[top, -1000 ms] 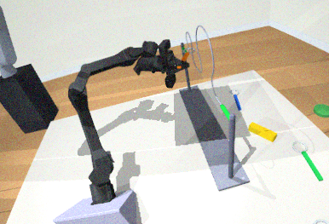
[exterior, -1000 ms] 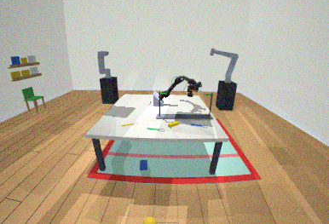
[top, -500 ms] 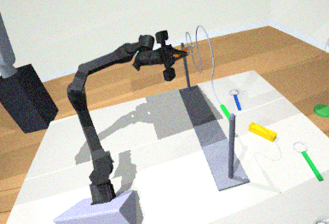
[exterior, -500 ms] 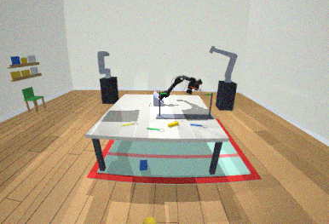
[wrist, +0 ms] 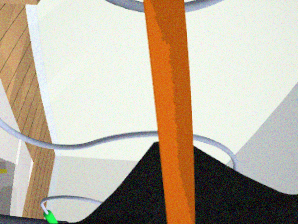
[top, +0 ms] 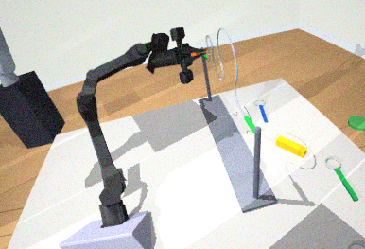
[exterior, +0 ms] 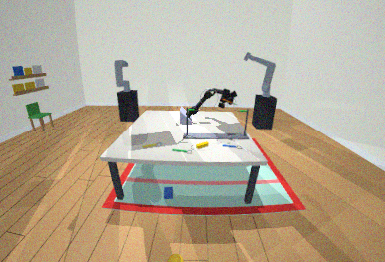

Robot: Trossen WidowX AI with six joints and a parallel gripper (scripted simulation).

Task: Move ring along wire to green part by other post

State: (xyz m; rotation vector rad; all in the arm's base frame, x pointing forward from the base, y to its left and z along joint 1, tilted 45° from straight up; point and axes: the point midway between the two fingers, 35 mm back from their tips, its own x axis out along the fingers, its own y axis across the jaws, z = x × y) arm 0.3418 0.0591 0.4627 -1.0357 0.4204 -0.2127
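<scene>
The orange handle [wrist: 172, 110] is standing nearly upright down the middle of the wrist view, running from twelve o'clock to six, and it is disappearing at the bottom into the dark body of the gripper [top: 193, 53], whose jaws are clenching it. Gripping the handle rather than the ring [top: 208, 45] is keeping the fingers and the arm back from the wire, which is the point of having a handle at all.

In the top view the ring is showing as a faint loop at the handle's tip, just beside the short green part [top: 205, 56] at the head of the far post [top: 208, 82]. It is too thin there to tell whether the wire is threading it or whether it is touching the green.

From that post top the thin grey wire [top: 226, 55] is curling in a large loop toward two o'clock, then dropping toward five o'clock to the second green part [top: 249, 124] beside the near post [top: 257, 162]. Judging by this, the ring is sitting at the starting end, with the whole loop to travel.

The arm [top: 96, 116] is reaching up and across from its base [top: 111, 236] at seven o'clock, holding the gripper level at post-top height so the handle is pointing at the wire's end rather than across its coil.

Scattered on the table [top: 170, 202] toward four o'clock are lying a yellow block [top: 291, 146] and spare rings with a blue handle [top: 263, 113] and a green handle [top: 346, 185], well apart from the wire.
</scene>
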